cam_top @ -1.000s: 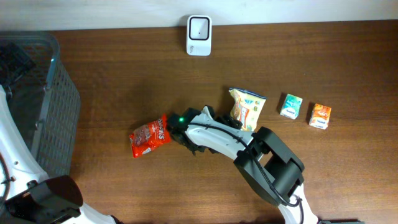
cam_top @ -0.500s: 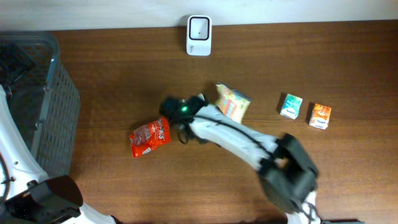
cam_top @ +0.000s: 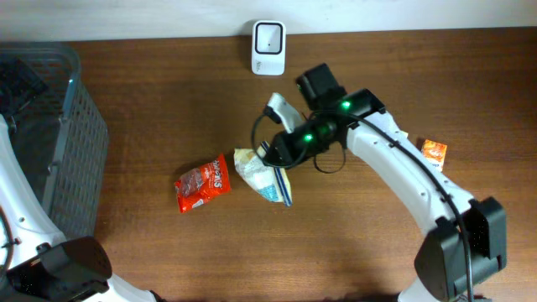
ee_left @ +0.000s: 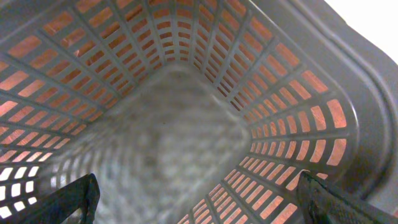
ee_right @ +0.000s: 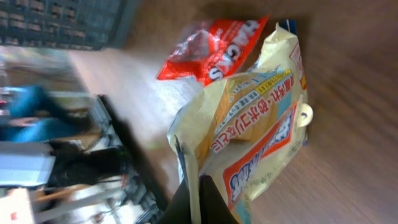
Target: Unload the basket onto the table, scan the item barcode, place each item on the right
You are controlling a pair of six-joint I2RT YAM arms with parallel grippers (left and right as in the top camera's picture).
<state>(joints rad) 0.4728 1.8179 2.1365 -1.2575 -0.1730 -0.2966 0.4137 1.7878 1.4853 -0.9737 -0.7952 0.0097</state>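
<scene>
My right gripper (cam_top: 279, 159) is shut on the top edge of a yellow snack bag (cam_top: 263, 176), which hangs tilted over the middle of the table. In the right wrist view the dark fingers (ee_right: 211, 202) pinch the bag's seam, and the bag (ee_right: 255, 124) shows its printed front. The white scanner (cam_top: 268, 36) stands at the table's back edge, apart from the bag. My left gripper (ee_left: 205, 208) is open inside the grey basket (ee_left: 298, 81), with nothing between its fingers (ee_left: 74, 199).
A red snack bag (cam_top: 202, 184) lies just left of the held bag and also shows in the right wrist view (ee_right: 217, 53). An orange carton (cam_top: 434, 153) sits at the right. The grey basket (cam_top: 75, 143) fills the left edge of the table.
The right gripper closed on the yellow bag and carried it left, from right of centre to beside the red bag. The left arm stayed still.
</scene>
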